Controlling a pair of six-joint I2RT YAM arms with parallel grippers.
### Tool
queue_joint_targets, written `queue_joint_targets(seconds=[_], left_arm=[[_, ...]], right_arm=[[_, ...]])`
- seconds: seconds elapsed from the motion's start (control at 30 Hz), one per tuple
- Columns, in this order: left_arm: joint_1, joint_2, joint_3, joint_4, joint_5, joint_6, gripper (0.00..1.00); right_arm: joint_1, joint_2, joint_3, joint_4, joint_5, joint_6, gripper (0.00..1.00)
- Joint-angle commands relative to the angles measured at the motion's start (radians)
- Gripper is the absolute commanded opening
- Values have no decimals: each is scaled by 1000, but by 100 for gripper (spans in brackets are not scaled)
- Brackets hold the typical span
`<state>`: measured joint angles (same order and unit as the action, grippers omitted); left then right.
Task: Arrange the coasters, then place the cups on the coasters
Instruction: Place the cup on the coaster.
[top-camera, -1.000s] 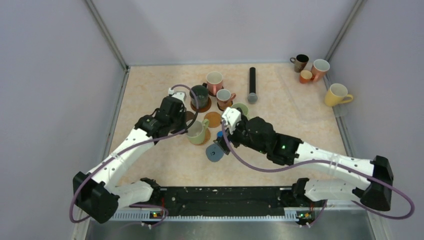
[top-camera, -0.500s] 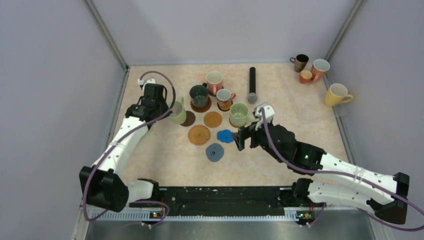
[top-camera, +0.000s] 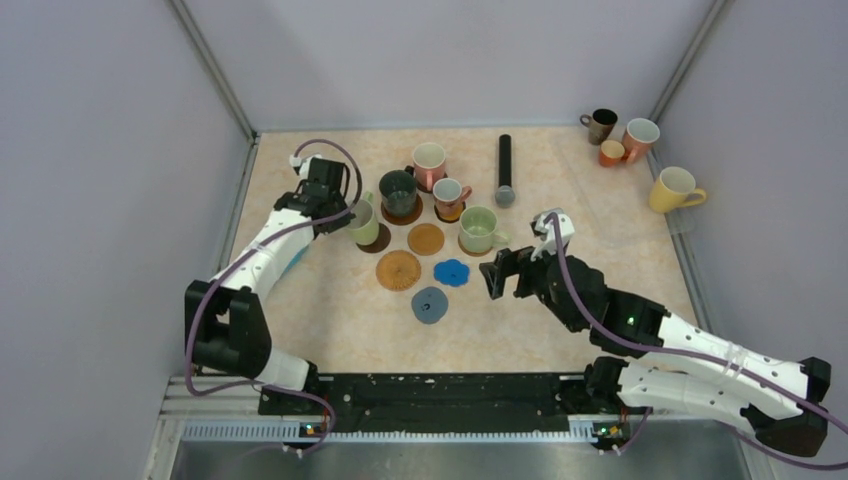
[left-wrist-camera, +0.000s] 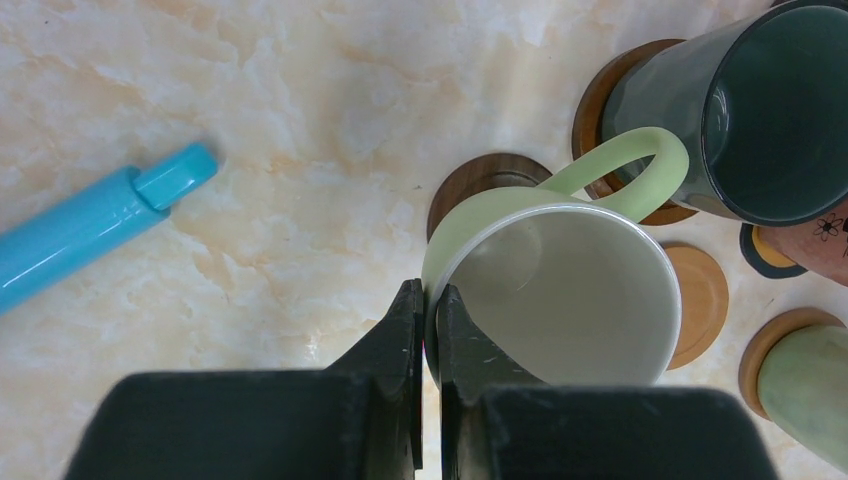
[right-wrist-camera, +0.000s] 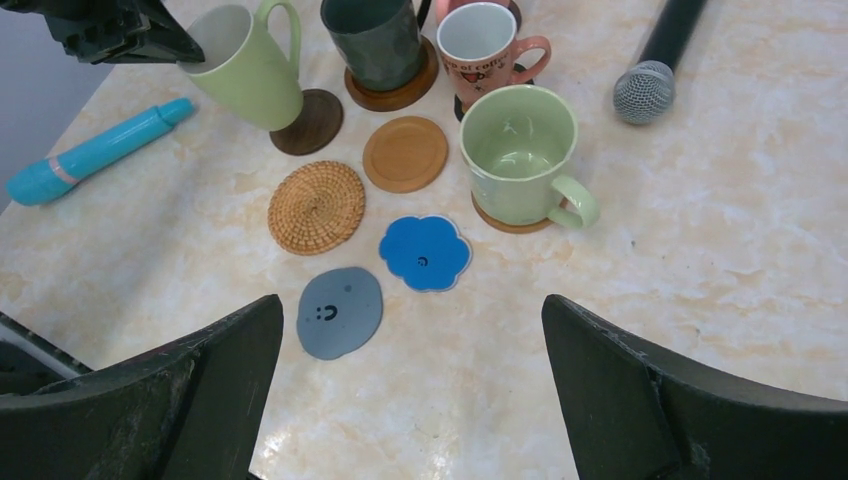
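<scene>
My left gripper (left-wrist-camera: 428, 295) is shut on the rim of a pale green cup (left-wrist-camera: 560, 290), one finger inside and one outside. The cup (top-camera: 365, 222) hangs tilted over a dark brown coaster (left-wrist-camera: 480, 180). My right gripper (right-wrist-camera: 410, 305) is open and holds nothing, hovering right of the blue flower coaster (right-wrist-camera: 425, 252) and grey coaster (right-wrist-camera: 340, 312). A woven tan coaster (right-wrist-camera: 316, 207) and an orange-brown coaster (right-wrist-camera: 405, 153) lie bare. A second pale green cup (right-wrist-camera: 518, 155), a dark green cup (right-wrist-camera: 375, 40) and a pink cup (right-wrist-camera: 480, 50) stand on coasters.
A black microphone (top-camera: 505, 170) lies behind the group. A blue cylinder (right-wrist-camera: 95, 150) lies at the left, partly under my left arm. Dark brown (top-camera: 602, 123), pink (top-camera: 640, 135), small orange (top-camera: 611, 152) and yellow (top-camera: 675, 190) cups stand at the back right.
My left gripper carried its pale green cup back and left, from the woven coaster to the dark brown one. My right gripper drew away rightward from the second green cup.
</scene>
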<state>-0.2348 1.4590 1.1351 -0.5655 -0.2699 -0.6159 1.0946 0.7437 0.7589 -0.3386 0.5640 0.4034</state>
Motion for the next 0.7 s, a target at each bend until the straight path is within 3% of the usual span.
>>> queue_joint_targets(seconds=[0.0, 0.67], left_arm=[[0, 10, 77, 94, 12, -33, 0], [-1, 89, 81, 128, 34, -16, 0]], right_arm=[[-2, -28, -9, -14, 52, 18, 99], [-3, -40, -10, -15, 43, 22, 99]])
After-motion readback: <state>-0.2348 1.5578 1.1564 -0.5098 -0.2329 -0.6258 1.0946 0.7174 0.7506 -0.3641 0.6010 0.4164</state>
